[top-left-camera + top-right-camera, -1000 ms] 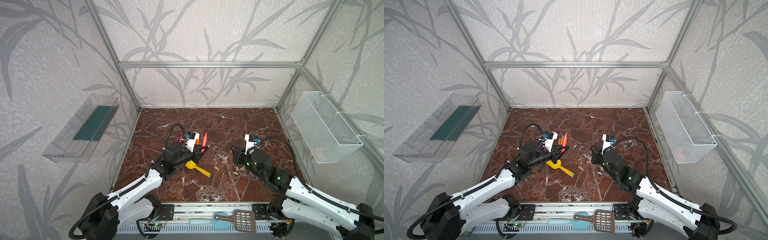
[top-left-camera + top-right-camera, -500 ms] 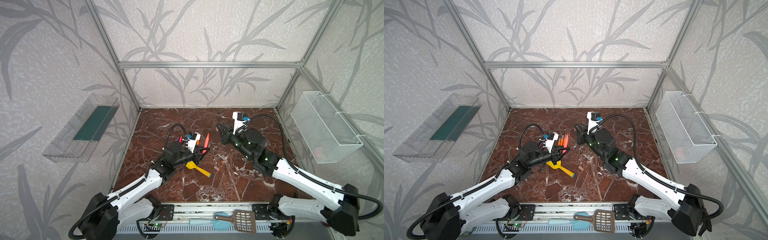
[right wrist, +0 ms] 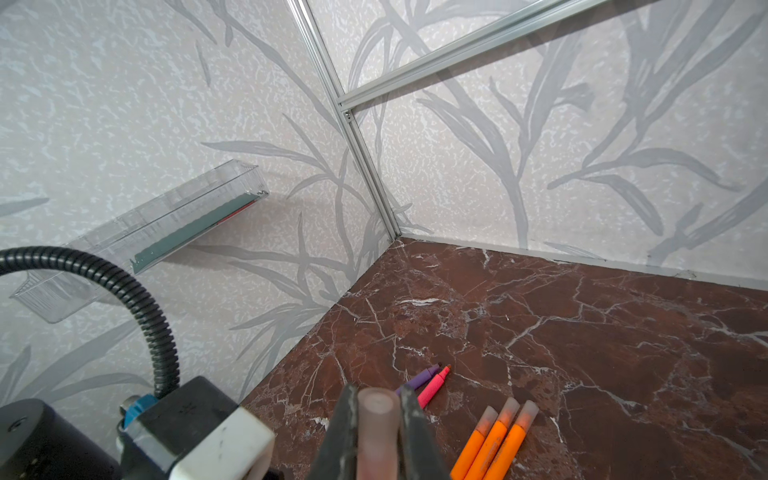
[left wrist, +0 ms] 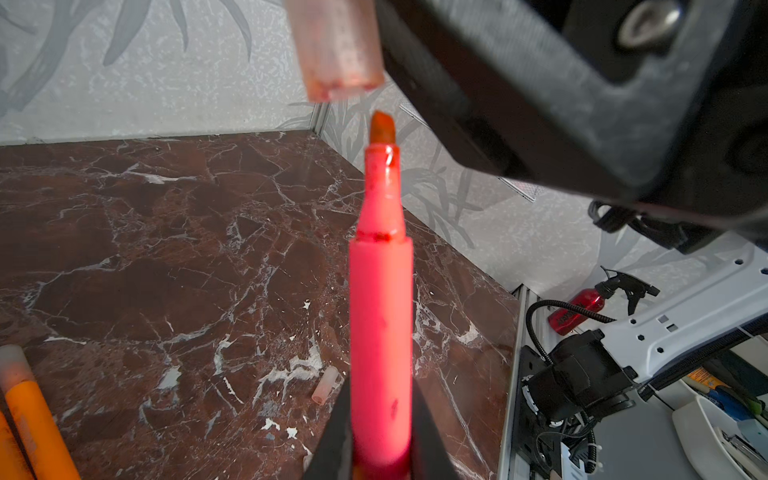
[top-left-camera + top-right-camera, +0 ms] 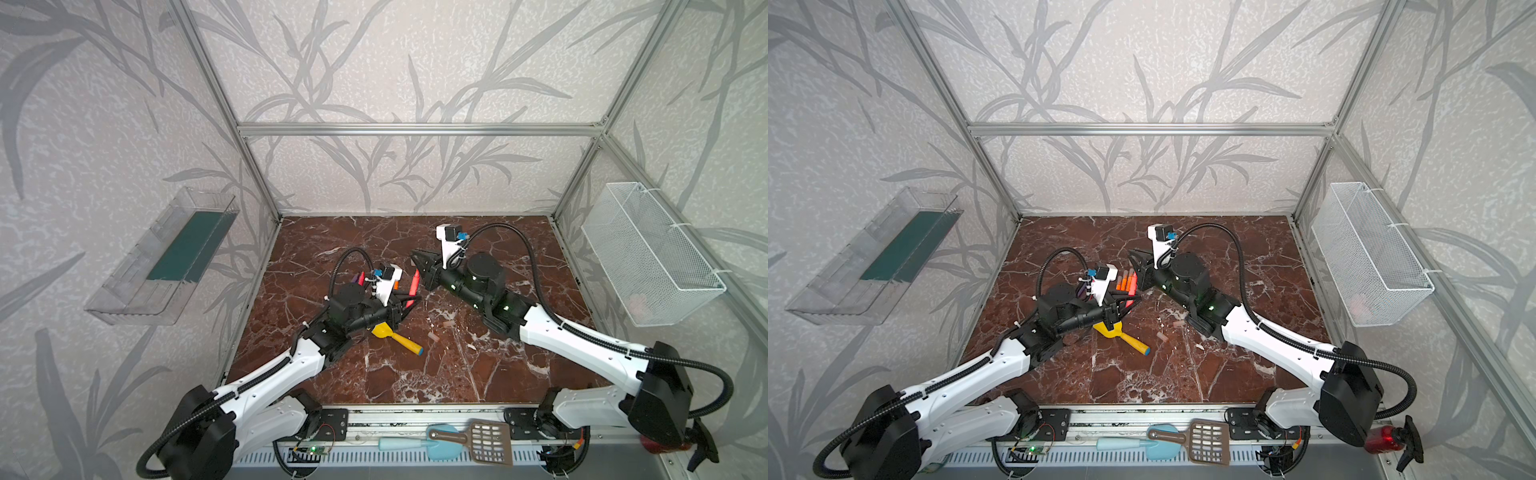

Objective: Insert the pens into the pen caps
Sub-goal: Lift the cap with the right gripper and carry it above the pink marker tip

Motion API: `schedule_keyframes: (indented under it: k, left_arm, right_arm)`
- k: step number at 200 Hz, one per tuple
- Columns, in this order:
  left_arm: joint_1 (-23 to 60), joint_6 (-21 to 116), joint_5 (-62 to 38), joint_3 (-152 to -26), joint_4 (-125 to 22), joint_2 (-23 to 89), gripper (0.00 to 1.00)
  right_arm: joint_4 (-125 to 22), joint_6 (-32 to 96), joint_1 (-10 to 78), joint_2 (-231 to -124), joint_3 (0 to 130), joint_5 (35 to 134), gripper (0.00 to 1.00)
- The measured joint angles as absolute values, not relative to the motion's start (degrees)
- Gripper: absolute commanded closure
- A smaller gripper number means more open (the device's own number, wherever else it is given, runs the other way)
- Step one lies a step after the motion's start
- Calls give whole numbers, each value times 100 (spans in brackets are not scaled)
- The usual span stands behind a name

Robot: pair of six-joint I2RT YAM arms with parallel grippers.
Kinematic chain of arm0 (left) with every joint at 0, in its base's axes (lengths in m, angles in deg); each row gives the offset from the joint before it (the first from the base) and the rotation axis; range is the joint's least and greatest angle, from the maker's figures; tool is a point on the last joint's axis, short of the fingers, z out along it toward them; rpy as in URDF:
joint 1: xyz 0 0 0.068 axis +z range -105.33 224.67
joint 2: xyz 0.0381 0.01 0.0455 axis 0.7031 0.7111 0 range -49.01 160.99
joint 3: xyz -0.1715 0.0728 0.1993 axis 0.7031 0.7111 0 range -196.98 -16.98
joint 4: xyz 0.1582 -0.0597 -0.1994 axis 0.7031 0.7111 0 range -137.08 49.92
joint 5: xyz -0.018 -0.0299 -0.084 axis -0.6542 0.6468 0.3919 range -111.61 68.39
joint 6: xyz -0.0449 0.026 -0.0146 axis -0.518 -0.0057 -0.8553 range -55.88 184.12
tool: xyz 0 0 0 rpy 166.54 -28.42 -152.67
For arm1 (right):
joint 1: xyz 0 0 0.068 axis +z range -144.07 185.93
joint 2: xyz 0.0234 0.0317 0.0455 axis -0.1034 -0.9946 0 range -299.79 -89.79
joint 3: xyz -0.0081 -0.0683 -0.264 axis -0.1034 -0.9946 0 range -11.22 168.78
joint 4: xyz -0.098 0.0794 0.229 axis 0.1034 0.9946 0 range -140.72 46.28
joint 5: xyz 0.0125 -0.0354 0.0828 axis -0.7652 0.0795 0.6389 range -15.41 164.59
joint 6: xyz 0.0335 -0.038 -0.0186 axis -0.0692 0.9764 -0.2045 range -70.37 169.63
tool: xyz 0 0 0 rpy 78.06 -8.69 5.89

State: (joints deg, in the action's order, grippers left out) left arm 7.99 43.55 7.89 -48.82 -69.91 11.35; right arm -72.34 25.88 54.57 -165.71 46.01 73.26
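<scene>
Your left hand (image 4: 380, 432) grips the seemingly stiff, light pinkish-red plastic pen (image 4: 380, 311) low on its barrel, while your right hand (image 3: 377, 419) pinches the probably slick translucent pinkish cap (image 4: 336, 45), top-centre in the left wrist view.

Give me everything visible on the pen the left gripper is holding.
The pen is pinkish-red, plastic-looking and smooth, with a narrower neck and a darker chisel tip, uncapped, ink-smeared at the neck. The left gripper is shut on its barrel; its butt end is hidden. Its tip points at the pen cap held in the right gripper, just short of the cap's mouth, not touching and slightly off line.
</scene>
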Motion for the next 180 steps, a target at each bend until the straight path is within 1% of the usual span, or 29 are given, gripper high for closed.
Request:
schedule_keyframes:
  k: [180]
  left_arm:
    - [783,4394,789,-4882,-7011,1106,100]
  right_arm:
    - [-7468,2533,5457,-16348,4245,7154,100]
